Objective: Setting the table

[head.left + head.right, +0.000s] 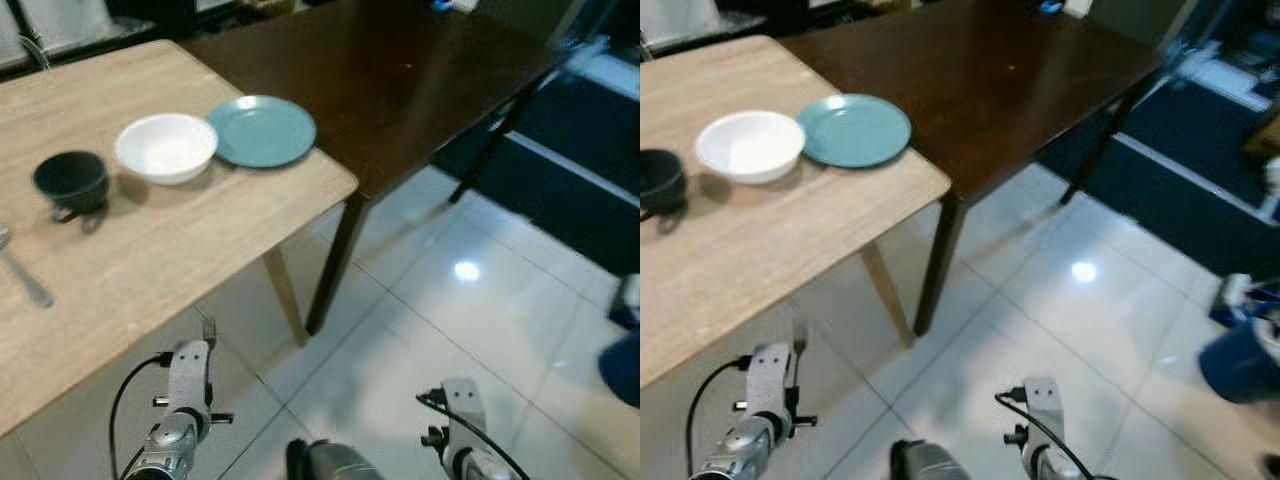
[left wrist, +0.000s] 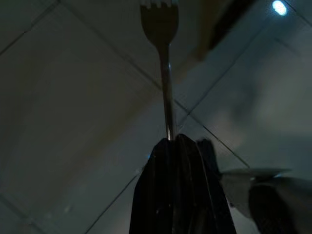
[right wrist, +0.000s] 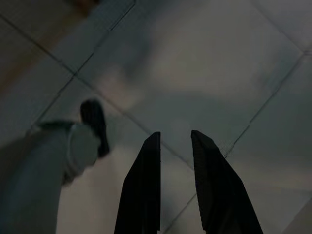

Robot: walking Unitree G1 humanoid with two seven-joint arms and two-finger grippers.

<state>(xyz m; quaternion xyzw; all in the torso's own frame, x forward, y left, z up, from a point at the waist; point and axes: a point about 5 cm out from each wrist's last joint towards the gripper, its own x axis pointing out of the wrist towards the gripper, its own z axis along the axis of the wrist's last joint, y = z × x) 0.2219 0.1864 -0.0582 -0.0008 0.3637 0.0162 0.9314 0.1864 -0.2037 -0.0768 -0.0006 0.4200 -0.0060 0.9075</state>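
The left gripper (image 2: 170,141) is pinching a fork (image 2: 161,29) by its handle, tines out, hanging low over the tiled floor (image 1: 420,300) w/ the right gripper (image 3: 174,139) idling beside it, fingers apart & empty. Best move, I'd judge: lifting the fork level and setting it beside the teal plate (image 1: 262,131) (near the white bowl (image 1: 166,147) & black cup (image 1: 72,181)); the light wood table (image 1: 180,250) is butting against a dark table (image 1: 400,80).

You see a metal fork (image 2: 163,73) clamped by its handle, tines outward. On the light wooden table (image 1: 200,240) sit a teal plate (image 1: 262,131), white bowl (image 1: 166,147) touching it, and black cup (image 1: 72,181) further left.
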